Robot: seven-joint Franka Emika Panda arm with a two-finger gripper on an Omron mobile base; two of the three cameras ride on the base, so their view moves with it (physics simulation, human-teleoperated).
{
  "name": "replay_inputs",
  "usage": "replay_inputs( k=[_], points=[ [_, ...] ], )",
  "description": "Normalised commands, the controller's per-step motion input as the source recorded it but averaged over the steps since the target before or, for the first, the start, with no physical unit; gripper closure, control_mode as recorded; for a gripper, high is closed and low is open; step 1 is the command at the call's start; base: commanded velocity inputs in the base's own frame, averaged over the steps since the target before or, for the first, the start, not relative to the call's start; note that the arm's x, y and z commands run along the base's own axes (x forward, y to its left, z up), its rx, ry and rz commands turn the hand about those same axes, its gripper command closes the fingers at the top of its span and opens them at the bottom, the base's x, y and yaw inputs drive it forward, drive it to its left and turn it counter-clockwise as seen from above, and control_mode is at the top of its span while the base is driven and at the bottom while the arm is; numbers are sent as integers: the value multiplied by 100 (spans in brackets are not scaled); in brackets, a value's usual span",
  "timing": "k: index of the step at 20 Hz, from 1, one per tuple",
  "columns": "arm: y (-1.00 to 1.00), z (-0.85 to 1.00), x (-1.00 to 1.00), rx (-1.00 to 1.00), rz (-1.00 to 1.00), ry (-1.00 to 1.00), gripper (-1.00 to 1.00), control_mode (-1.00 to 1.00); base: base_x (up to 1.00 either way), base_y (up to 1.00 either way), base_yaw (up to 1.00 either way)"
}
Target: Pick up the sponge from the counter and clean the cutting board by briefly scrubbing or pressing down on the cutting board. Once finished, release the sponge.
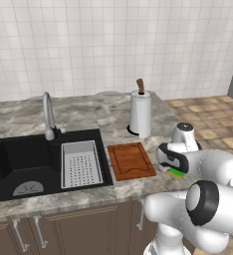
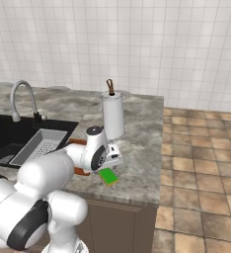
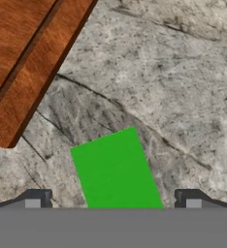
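One sponge point(image 1: 176, 173) lay on the counter point(image 1: 88, 117), just right of the cutting board point(image 1: 131, 160), in the left base view. Right base view: same, below the hand. Hand view: gripper point(image 3: 113, 199) spread, straddling it. Likely light, soft; pinch the long sides.

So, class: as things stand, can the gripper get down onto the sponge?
Probably yes. The open gripper hangs over the sponge, a fingertip on each side, with bare counter around it and the cutting board off to one side.
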Motion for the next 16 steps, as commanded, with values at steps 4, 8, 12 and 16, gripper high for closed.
replay_inputs(
  k=[4, 8, 12, 16],
  points=[
    [0, -10, 0, -2, 0, 0, -100, -100, 0, 0, 0],
    [0, -13, 0, -1, 0, 2, -100, -100, 0, 0, 0],
    [0, -11, 3, -1, 0, 1, -100, -100, 0, 0, 0],
    [0, -9, 5, 0, 0, 0, -100, -100, 0, 0, 0]
  ],
)
